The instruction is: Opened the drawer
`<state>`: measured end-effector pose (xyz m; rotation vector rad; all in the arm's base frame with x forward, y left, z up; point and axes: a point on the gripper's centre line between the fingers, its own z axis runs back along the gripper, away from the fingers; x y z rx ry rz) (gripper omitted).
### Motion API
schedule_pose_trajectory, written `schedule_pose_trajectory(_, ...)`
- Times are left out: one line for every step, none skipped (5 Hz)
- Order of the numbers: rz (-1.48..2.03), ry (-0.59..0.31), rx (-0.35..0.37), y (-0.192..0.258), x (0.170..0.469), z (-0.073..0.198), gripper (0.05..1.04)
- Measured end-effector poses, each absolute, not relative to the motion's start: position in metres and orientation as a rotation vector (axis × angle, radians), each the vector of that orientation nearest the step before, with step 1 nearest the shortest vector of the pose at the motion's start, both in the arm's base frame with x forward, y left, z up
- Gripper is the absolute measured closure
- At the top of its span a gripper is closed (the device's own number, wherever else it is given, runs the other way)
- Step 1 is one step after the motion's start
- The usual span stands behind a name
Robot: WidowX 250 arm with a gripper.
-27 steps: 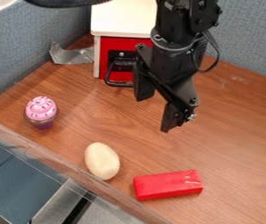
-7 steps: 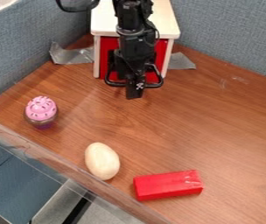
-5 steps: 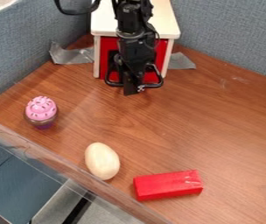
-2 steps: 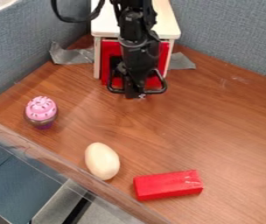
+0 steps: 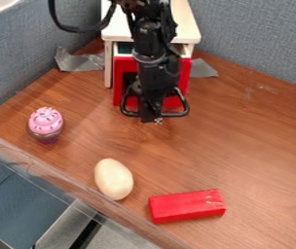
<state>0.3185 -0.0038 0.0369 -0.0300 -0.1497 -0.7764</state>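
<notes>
Wood-grain worktop (image 5: 248, 146) spreading before a red drawer (image 5: 185, 75) jutting open, gripper (image 5: 152, 118) hanging at its handle (image 5: 176, 115), jaws' spread impossible to tell

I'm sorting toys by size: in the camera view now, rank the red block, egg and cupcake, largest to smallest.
1. Red block
2. Egg and cupcake: too alike to rank surely

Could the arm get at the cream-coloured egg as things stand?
Probably yes: bare tabletop lies between the gripper and the egg, though the gripper would likely first have to come clear of the drawer handle.
</notes>
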Motion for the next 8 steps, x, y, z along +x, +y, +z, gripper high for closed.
schedule_pose_trajectory(-0.822, -0.139, -0.039, -0.013, 0.306, 0.037, 0.968)
schedule_pose_trajectory(-0.845, -0.136, -0.046, -0.017, 0.298, 0.036, 0.974)
schedule_pose_trajectory(-0.878, -0.129, -0.052, -0.024, 0.289, 0.037, 0.975)
schedule_pose_trajectory(-0.906, -0.128, -0.056, -0.029, 0.281, 0.038, 0.976)
schedule_pose_trajectory(-0.919, -0.136, -0.056, -0.032, 0.277, 0.038, 0.977)
schedule_pose_trajectory(-0.932, -0.132, -0.059, -0.036, 0.274, 0.037, 0.979)
schedule_pose_trajectory(-0.942, -0.131, -0.057, -0.036, 0.271, 0.037, 0.979)
schedule_pose_trajectory(-0.942, -0.133, -0.057, -0.037, 0.271, 0.036, 0.98)
